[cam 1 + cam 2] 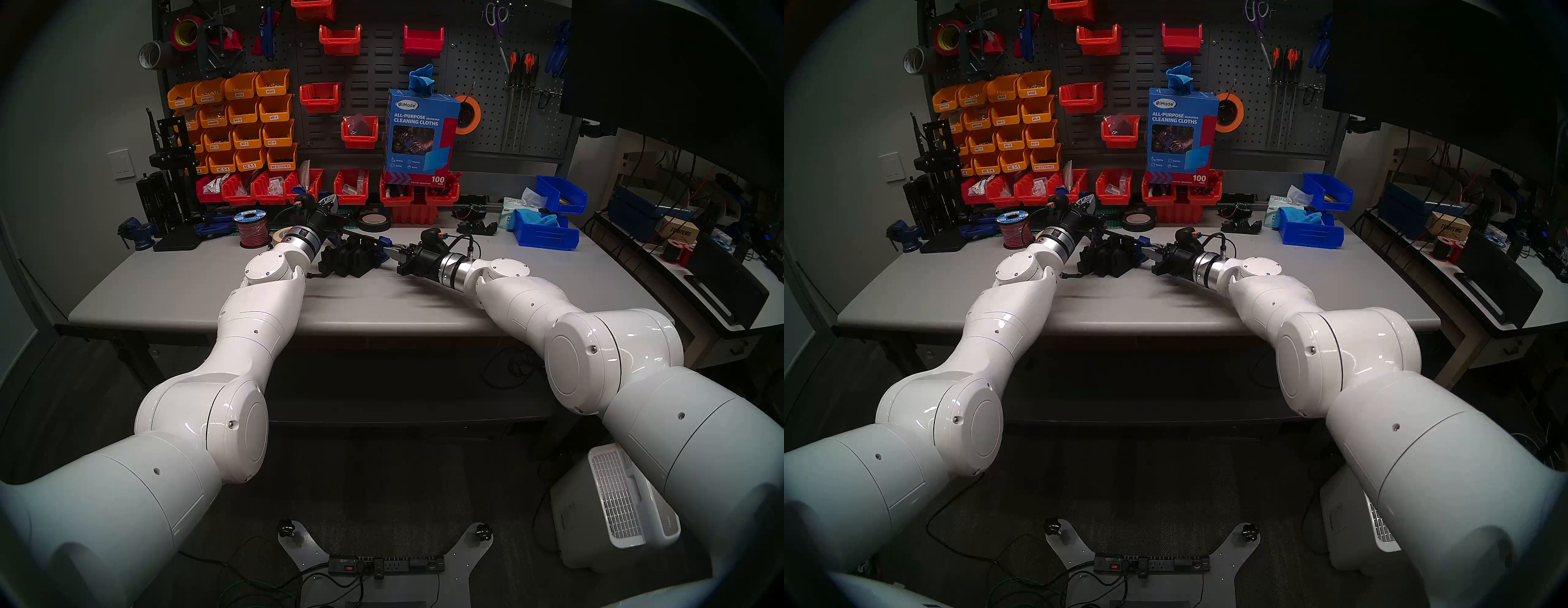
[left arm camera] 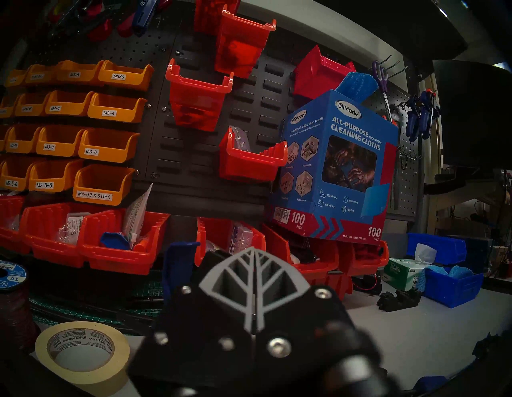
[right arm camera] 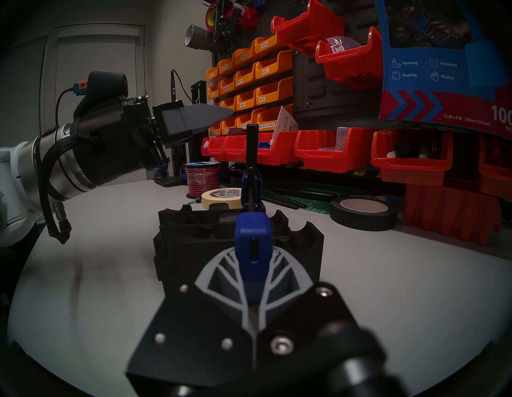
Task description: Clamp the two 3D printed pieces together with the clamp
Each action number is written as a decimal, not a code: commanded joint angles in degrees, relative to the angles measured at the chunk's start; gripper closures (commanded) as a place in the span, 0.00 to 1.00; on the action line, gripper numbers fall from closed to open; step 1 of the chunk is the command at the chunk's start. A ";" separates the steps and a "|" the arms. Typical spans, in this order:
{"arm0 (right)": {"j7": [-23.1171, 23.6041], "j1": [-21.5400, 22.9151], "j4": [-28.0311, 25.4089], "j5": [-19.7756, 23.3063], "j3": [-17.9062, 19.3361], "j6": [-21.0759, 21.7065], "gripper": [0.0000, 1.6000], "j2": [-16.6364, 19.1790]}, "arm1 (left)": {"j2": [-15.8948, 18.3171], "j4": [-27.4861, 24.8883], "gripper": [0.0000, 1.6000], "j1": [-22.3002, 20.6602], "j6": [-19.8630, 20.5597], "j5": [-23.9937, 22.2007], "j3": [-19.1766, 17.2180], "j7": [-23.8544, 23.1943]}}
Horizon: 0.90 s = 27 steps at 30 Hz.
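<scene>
The two 3D printed pieces (image 1: 345, 261) (image 1: 1108, 261) (image 3: 194, 244) are black and stand side by side mid-table. The clamp (image 1: 384, 245) (image 3: 252, 238) lies across them. One blue jaw sits at their right end, the thin black bar runs over them, and the other blue part (image 2: 178, 260) is at the far side. My right gripper (image 1: 391, 254) (image 1: 1152, 254) is shut, its grey fingers (image 3: 219, 277) right at the near blue jaw, which hides their tips. My left gripper (image 1: 329, 202) (image 2: 253, 249) is shut and empty, raised behind the pieces, pointing at the back wall.
A masking tape roll (image 2: 83, 349), a black tape roll (image 3: 363, 210) and a wire spool (image 1: 252, 229) lie behind the pieces. Red bins (image 1: 352, 187) line the back edge, with blue bins (image 1: 545, 231) at right. Another black part (image 1: 477, 227) and a small vise (image 1: 138, 233) are nearby.
</scene>
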 commanded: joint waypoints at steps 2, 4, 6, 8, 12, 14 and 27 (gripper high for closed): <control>0.14 2.58 -1.79 0.15 0.14 -0.11 1.00 -0.28 | -0.07 -3.52 1.00 -1.55 0.01 -0.05 -0.09 0.19; 0.14 2.58 -1.79 0.15 0.14 -0.11 1.00 -0.28 | -0.08 -3.79 1.00 -1.40 0.13 -0.04 -0.12 0.21; 0.14 2.58 -1.79 0.15 0.14 -0.11 1.00 -0.28 | -0.09 -4.06 1.00 -1.25 0.26 -0.04 -0.14 0.22; 0.14 2.58 -1.79 0.15 0.14 -0.11 1.00 -0.28 | -0.10 -4.34 1.00 -1.10 0.39 -0.03 -0.15 0.23; 0.14 2.58 -1.79 0.15 0.14 -0.11 1.00 -0.28 | -0.13 -4.92 1.00 -0.79 0.68 -0.01 -0.19 0.27; 0.14 2.58 -1.79 0.15 0.14 -0.11 1.00 -0.28 | -0.14 -5.20 1.00 -0.64 0.83 0.00 -0.21 0.29; 0.12 2.56 -1.76 0.15 0.14 -0.14 1.00 -0.29 | 0.16 -8.89 0.49 0.38 0.52 -0.25 -1.14 1.05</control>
